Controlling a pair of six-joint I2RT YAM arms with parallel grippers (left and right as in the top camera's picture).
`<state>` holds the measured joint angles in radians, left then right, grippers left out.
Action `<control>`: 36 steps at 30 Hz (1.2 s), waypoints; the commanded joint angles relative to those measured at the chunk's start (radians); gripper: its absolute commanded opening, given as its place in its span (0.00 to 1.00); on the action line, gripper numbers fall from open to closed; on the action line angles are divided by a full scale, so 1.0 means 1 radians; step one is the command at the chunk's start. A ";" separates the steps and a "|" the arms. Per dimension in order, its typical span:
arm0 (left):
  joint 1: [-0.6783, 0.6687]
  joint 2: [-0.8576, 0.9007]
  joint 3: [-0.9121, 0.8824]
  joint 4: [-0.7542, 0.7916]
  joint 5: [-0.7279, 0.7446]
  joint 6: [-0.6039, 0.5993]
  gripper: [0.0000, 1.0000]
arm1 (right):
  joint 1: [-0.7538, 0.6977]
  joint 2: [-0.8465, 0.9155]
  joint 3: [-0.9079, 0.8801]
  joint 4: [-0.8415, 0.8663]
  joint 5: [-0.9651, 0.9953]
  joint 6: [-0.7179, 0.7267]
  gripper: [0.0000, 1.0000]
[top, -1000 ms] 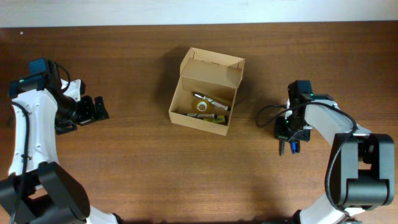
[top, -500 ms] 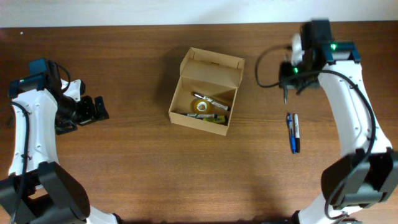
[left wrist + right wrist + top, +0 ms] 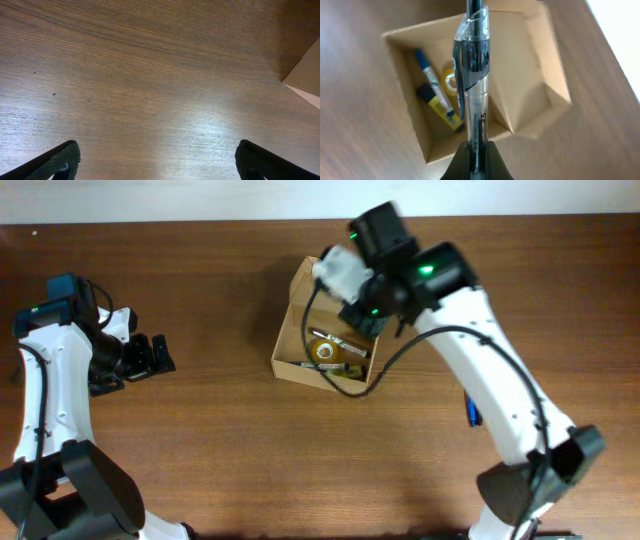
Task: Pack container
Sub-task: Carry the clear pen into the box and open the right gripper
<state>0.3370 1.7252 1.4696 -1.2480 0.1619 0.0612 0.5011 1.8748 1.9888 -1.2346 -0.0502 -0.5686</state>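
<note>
The container point(image 3: 287, 340) is a small tan cardboard box in the middle of the table, its flap lid open toward the far side. Inside lie a tape roll point(image 3: 325, 351), a marker point(image 3: 338, 339) and a yellow-labelled pen point(image 3: 340, 370). My right gripper point(image 3: 368, 305) hovers over the box's far right part. In the right wrist view it point(image 3: 475, 150) is shut on a clear-barrelled pen point(image 3: 472, 75), pointing down over the open box point(image 3: 405, 85). My left gripper point(image 3: 152, 356) is open and empty at the far left; it shows in the left wrist view point(image 3: 157, 165) above bare wood.
A blue pen point(image 3: 469, 412) lies on the table to the right, partly hidden by my right arm. A corner of the box point(image 3: 306, 80) shows at the right edge of the left wrist view. The table's far edge meets a white wall.
My right arm has swung from the right side of the table up and left to above the box, carrying a pen. The left arm has not moved.
</note>
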 commanded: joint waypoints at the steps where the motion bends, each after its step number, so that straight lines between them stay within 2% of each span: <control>1: 0.003 -0.019 -0.006 0.000 0.014 0.019 1.00 | 0.027 0.065 0.008 -0.003 -0.015 -0.195 0.04; 4: 0.003 -0.019 -0.006 0.000 0.014 0.019 1.00 | 0.036 0.120 0.008 0.008 -0.028 -0.239 0.04; 16: 0.003 -0.019 -0.006 0.000 0.014 0.019 1.00 | 0.034 0.407 0.008 0.083 -0.018 -0.224 0.04; 27: 0.003 -0.019 -0.006 0.000 0.014 0.019 1.00 | 0.035 0.510 0.009 0.107 -0.025 -0.143 0.05; 29: 0.003 -0.019 -0.006 0.000 0.014 0.019 1.00 | 0.035 0.504 0.009 0.104 -0.017 -0.122 0.12; 32: 0.003 -0.019 -0.006 0.000 0.014 0.019 1.00 | 0.035 0.472 0.009 0.083 -0.018 -0.121 0.39; 34: 0.003 -0.019 -0.006 0.000 0.014 0.019 1.00 | 0.035 0.435 0.009 0.082 -0.017 -0.107 0.52; 36: 0.003 -0.019 -0.006 0.000 0.014 0.019 1.00 | 0.035 0.387 0.011 0.080 -0.017 -0.103 0.56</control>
<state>0.3370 1.7252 1.4696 -1.2480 0.1619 0.0612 0.5304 2.3554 1.9896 -1.1511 -0.0612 -0.6918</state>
